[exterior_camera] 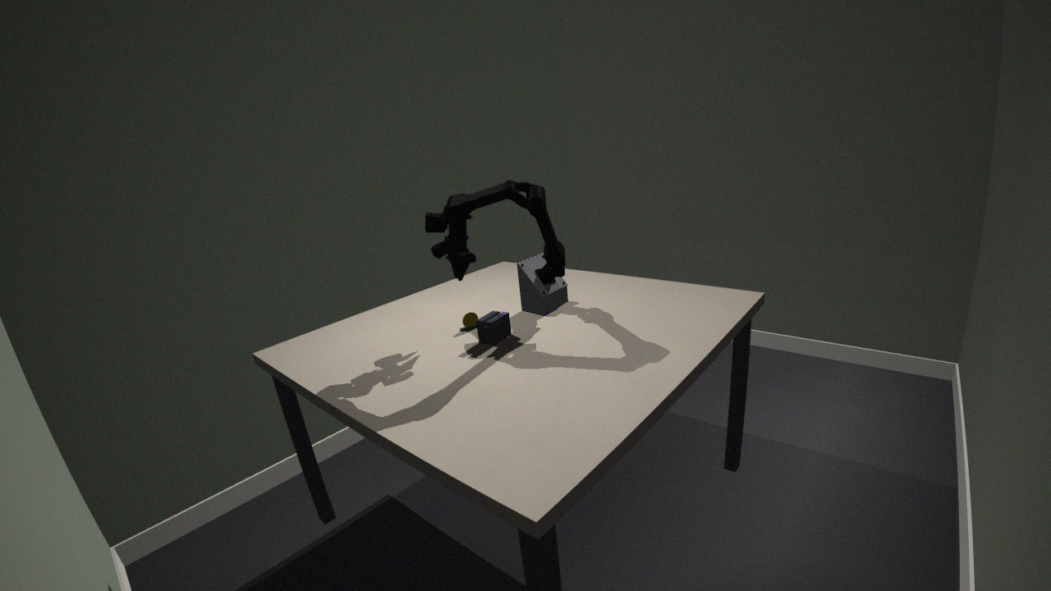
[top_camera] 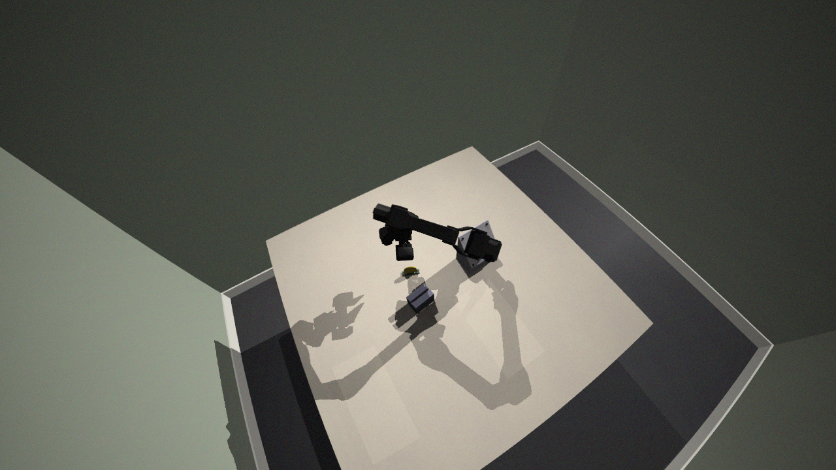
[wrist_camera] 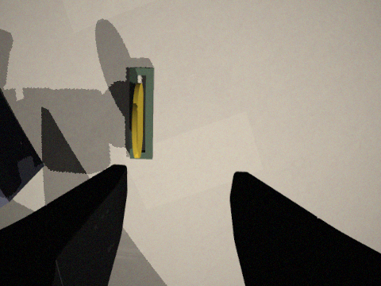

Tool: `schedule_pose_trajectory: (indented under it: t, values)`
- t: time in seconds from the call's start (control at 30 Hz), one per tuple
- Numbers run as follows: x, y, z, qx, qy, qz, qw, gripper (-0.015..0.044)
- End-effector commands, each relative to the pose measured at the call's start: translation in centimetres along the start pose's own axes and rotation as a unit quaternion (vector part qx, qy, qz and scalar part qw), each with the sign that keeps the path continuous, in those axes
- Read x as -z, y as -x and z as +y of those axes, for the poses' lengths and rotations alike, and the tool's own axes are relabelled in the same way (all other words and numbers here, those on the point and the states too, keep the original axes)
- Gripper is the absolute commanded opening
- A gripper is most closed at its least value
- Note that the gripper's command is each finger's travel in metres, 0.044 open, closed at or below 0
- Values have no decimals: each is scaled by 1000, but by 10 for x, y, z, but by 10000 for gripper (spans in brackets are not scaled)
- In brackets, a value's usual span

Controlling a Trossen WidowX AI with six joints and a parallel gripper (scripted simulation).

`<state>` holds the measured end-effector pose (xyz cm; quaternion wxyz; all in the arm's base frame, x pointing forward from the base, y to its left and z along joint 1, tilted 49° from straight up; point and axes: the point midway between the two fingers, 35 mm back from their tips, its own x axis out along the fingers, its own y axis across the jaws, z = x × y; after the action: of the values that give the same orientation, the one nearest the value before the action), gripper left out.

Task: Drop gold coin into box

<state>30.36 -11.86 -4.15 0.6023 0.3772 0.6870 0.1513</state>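
Coin (wrist_camera: 138, 121) stood on edge in holder (wrist_camera: 141, 113) on table (exterior_camera: 558, 411). Box (exterior_camera: 493, 326) sat just beside holder. Pincer (exterior_camera: 460, 274) hung above table, behind coin, apart from it, jaws part open, nothing between.
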Motion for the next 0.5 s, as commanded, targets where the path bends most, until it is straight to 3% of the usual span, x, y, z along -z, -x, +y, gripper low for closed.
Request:
schedule_pose_trajectory:
  t: [0.0, 0.47]
  values:
    - [8, -44, 25, -7, 18, 58, 998, 161]
    - [18, -85, 27, -8, 19, 61, 998, 161]
